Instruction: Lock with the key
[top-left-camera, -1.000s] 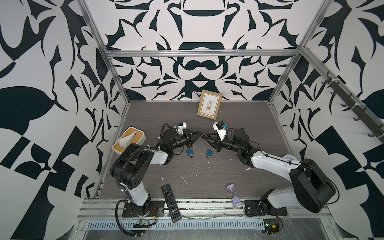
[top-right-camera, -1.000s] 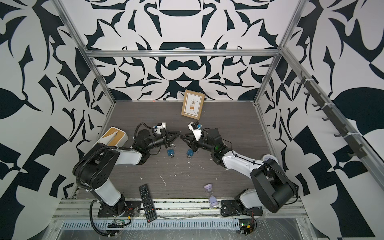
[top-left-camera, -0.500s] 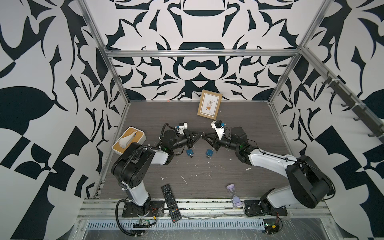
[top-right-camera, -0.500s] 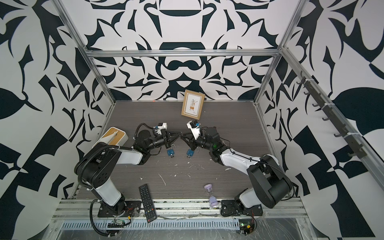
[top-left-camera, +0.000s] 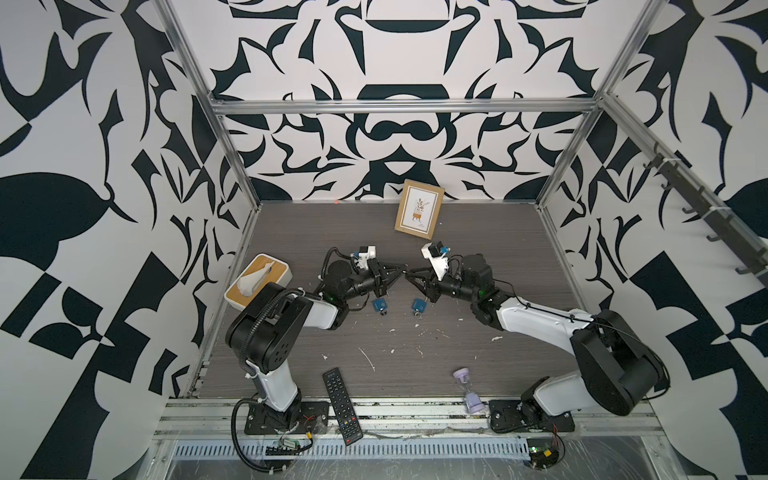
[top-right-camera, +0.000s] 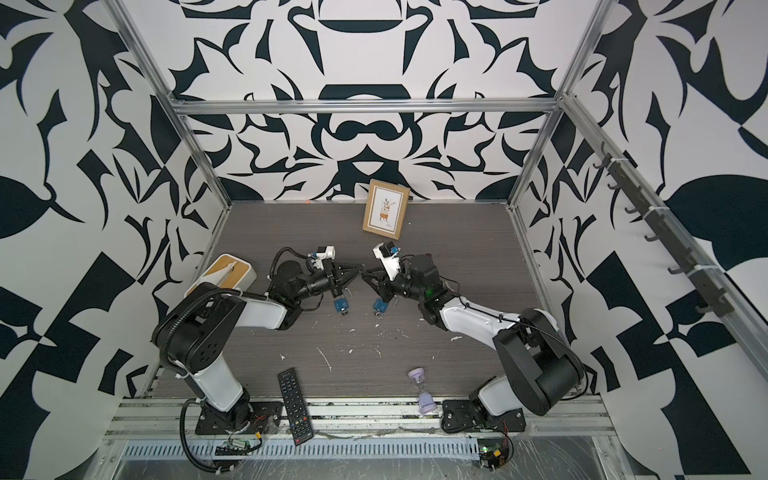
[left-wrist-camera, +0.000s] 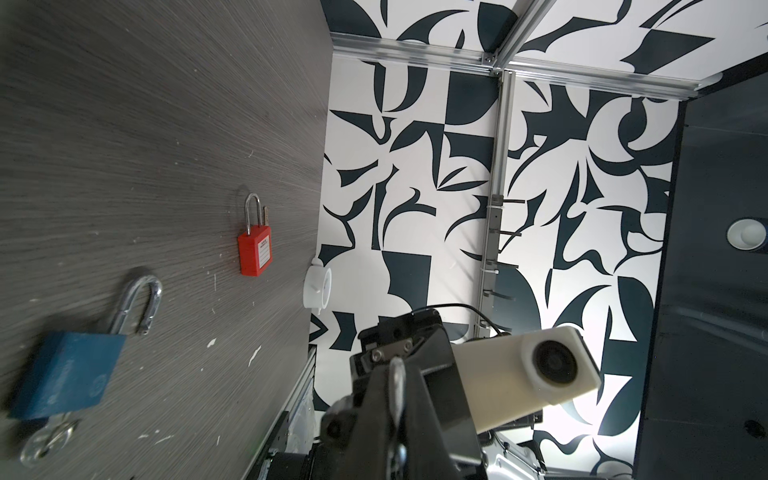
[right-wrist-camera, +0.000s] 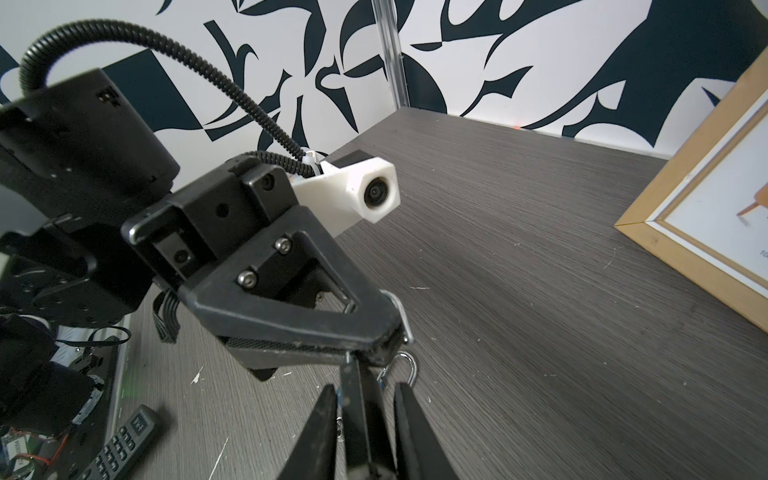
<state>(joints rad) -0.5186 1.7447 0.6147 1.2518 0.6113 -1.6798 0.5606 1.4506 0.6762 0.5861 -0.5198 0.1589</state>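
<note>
Reaching inward from both sides, I had my arms stretched low over the table (top-left-camera: 519, 249), fingertips nearly meeting in mid-air. Beneath them the left blue padlock (top-left-camera: 377, 304) and the right blue padlock (top-left-camera: 419, 305) lay flat, long axes running front to back, key ends toward the front edge. The left wrist view showed one blue shackle sprung open and a ring of keys (left-wrist-camera: 45, 442) at its base. A red padlock (left-wrist-camera: 254, 253) lay beyond, shackle pointing roughly the same way; its white label was too small to read. My left gripper (top-left-camera: 400, 272) was clamped on a thin silvery piece (right-wrist-camera: 402, 318). My right gripper (top-left-camera: 409, 274) stood narrow; whether it gripped anything I couldn't tell.
</note>
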